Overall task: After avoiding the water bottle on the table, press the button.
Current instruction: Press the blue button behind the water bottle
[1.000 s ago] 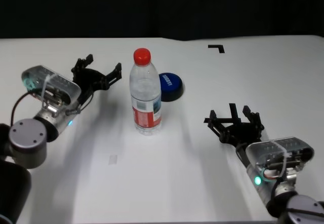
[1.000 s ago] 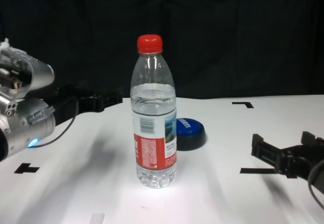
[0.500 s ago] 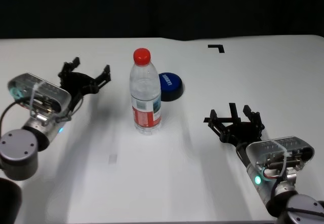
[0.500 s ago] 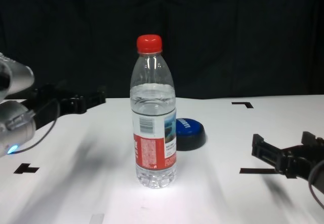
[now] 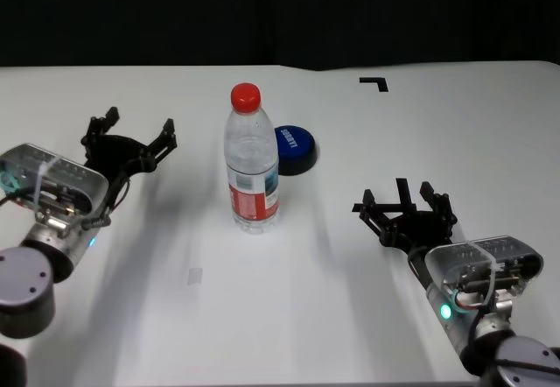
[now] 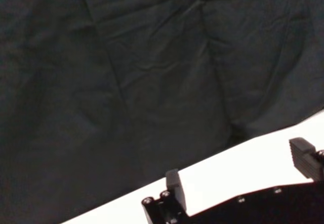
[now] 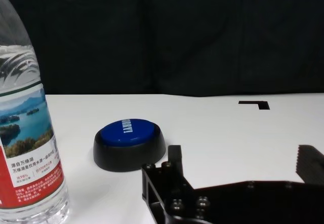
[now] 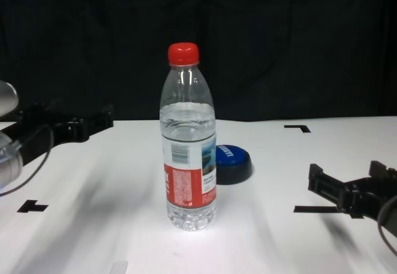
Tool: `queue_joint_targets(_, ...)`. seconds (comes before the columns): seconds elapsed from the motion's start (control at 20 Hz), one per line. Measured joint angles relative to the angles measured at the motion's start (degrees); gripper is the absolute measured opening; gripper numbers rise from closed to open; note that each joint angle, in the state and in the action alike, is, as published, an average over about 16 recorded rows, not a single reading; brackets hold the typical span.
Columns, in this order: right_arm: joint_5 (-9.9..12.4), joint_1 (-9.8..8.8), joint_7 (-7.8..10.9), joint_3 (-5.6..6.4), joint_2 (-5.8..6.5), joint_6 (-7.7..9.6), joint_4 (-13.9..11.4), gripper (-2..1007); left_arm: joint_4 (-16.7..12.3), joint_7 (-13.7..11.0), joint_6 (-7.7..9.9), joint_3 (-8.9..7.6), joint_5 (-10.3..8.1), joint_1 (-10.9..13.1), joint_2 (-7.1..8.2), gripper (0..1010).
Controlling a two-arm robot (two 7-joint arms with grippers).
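The water bottle (image 5: 252, 166) stands upright in the middle of the white table (image 5: 367, 133); it also shows in the chest view (image 8: 188, 144) and the right wrist view (image 7: 25, 138). The blue button (image 5: 293, 148) sits just behind it to the right, also in the chest view (image 8: 231, 161) and the right wrist view (image 7: 129, 143). My left gripper (image 5: 129, 138) is open and empty, left of the bottle and well apart from it. My right gripper (image 5: 404, 201) is open and empty at the front right, apart from the button.
Black tape marks lie on the table: a corner (image 5: 376, 81) at the back right, an L-shaped corner (image 8: 32, 206) at the front left, a line (image 8: 310, 209) by my right gripper. A dark curtain hangs behind the table.
My left gripper has drawn back to the left, away from the bottle. The right arm, bottle and button have not moved.
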Motion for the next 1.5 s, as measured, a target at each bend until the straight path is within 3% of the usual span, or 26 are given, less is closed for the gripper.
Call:
queue_joint_targets(0.8,0.0,0.00,0.00,0.00,0.00,0.00,0.0,1003,-9.0,1.6,1.58,-3.75,1.46,7.7,-0.47,1003)
queue_joint_targets(1.5,0.0,0.00,0.00,0.00,0.00,0.00,0.0,1003,-14.9,2.9,2.09,-6.10,2.41,14.0,-1.70,1003)
